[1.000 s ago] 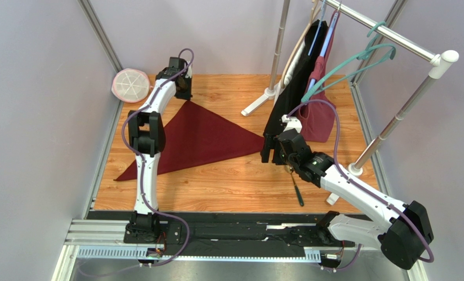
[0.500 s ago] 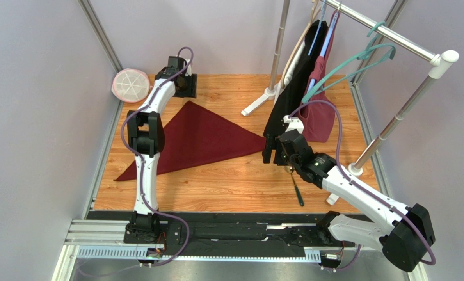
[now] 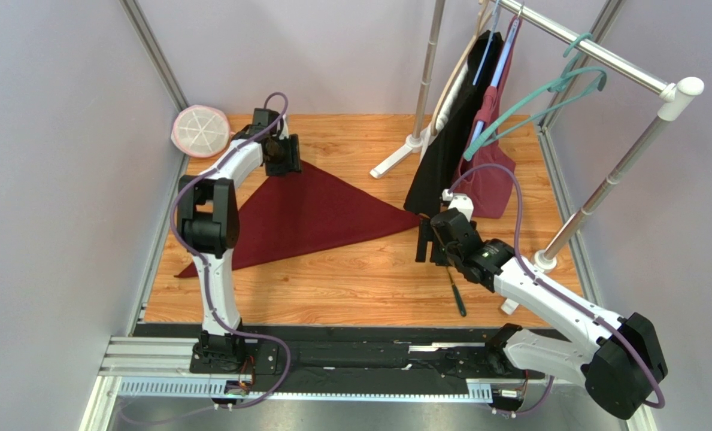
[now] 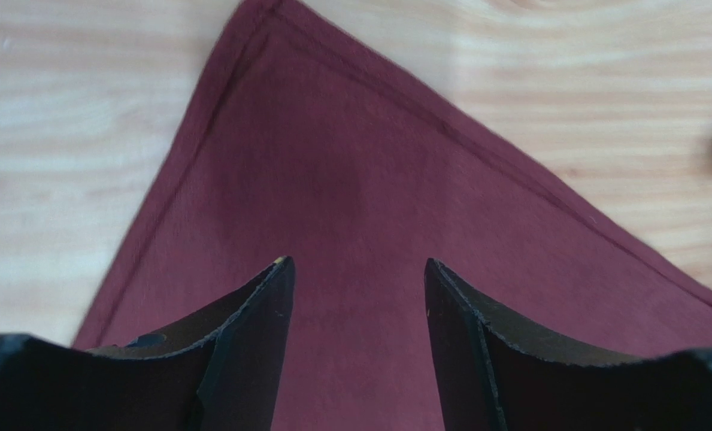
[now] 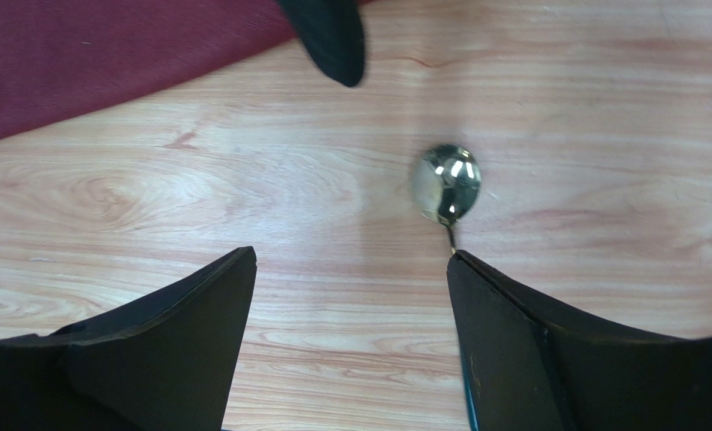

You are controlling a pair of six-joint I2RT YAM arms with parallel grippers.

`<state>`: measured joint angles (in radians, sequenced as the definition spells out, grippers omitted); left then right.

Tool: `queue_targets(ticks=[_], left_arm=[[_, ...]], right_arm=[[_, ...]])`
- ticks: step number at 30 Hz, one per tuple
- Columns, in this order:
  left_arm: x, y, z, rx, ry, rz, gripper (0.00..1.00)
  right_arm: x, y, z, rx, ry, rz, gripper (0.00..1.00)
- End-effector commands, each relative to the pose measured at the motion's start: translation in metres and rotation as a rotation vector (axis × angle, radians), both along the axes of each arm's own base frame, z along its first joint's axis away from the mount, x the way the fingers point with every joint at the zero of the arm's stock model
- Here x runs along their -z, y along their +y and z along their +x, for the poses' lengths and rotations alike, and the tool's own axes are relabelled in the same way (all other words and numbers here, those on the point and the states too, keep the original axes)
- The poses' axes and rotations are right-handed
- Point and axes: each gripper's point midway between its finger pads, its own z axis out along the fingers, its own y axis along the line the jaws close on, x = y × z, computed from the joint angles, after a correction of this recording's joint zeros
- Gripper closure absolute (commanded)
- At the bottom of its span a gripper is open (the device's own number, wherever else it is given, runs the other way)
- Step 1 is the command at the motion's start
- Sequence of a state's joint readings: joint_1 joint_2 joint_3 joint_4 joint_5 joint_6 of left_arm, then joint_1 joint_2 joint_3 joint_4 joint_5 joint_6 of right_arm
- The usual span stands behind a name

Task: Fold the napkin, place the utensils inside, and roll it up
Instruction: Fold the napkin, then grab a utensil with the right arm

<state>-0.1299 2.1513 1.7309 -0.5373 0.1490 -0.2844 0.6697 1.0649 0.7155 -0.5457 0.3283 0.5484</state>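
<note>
Napkin (image 3: 305, 211) lies as a flat triangle on the surface (image 3: 350, 278); left claw (image 4: 355, 265) stands wide over its far corner, empty. Right claw (image 5: 350, 256) — wide too — hangs above the utensil (image 5: 447, 184), off-centre: closing so could knock it away instead of gripping.

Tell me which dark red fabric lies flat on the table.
The triangular napkin beneath the left gripper; the burgundy bag hangs on the rack.

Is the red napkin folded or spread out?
Folded, apparently: the napkin lies flat on the table as a triangle, one corner below the left gripper.
</note>
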Motion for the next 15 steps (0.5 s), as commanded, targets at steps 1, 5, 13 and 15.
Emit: queue_targets(ticks=[1, 5, 13, 15], left_arm=[[-0.101, -0.011, 0.003, -0.027, -0.262, -0.066, 0.35], [-0.108, -0.007, -0.036, -0.062, -0.262, -0.079, 0.33], [-0.167, -0.008, -0.119, -0.012, -0.285, -0.145, 0.29], [-0.188, -0.012, -0.138, 0.038, -0.306, -0.170, 0.28]], right_arm=[[0.015, -0.025, -0.010, 0.100, 0.064, -0.051, 0.18], [0.033, -0.035, -0.028, 0.135, 0.146, -0.067, 0.18], [0.065, -0.049, -0.066, 0.183, 0.305, -0.062, 0.25], [0.069, -0.049, -0.070, 0.190, 0.322, -0.053, 0.28]])
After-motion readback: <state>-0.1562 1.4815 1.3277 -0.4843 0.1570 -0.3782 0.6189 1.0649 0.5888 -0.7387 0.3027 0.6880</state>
